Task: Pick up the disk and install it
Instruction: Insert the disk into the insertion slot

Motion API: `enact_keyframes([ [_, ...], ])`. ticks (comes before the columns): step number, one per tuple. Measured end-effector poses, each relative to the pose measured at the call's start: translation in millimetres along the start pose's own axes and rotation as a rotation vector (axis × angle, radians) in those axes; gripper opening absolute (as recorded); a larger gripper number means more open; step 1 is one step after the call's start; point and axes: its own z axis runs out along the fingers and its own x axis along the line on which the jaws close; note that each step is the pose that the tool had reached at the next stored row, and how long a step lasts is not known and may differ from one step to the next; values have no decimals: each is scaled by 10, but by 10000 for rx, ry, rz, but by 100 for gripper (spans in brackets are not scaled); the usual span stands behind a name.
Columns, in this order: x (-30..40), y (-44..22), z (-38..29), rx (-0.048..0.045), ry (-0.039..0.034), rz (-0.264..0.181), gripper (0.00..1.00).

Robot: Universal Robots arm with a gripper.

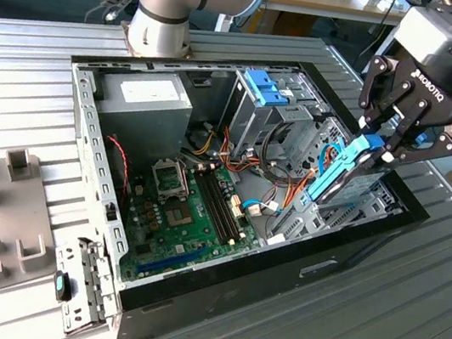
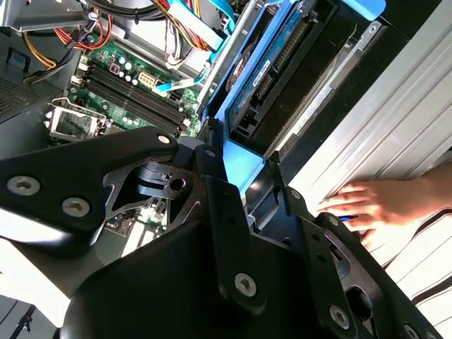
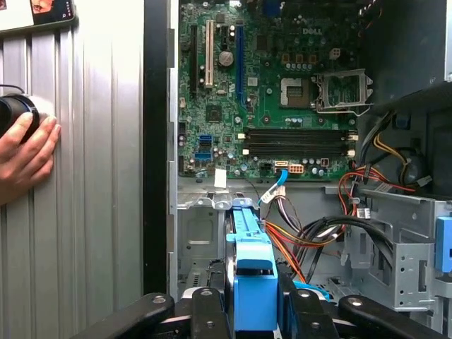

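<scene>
You are at the install step. The gripper (image 1: 377, 149) is clamped on the disk (image 1: 334, 174), holding it tilted over the open computer case (image 1: 219, 265), at the exterior view's right. Seating it calls for rails aligned with the bay.

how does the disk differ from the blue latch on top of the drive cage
Pose: the disk stands on edge and tilted, clamped in the jaws, while the blue latch lies on top of the drive cage.
Size: the disk is long, the blue latch short.
Colour: the disk's rails are light blue, the blue latch a deeper blue.
Both have blue plastic on them.
</scene>
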Motion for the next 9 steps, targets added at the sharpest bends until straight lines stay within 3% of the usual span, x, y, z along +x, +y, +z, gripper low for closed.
enact_keyframes([
  [2,1,0,16,0,-5,0,36],
  [9,4,0,189,0,-1,1,36],
])
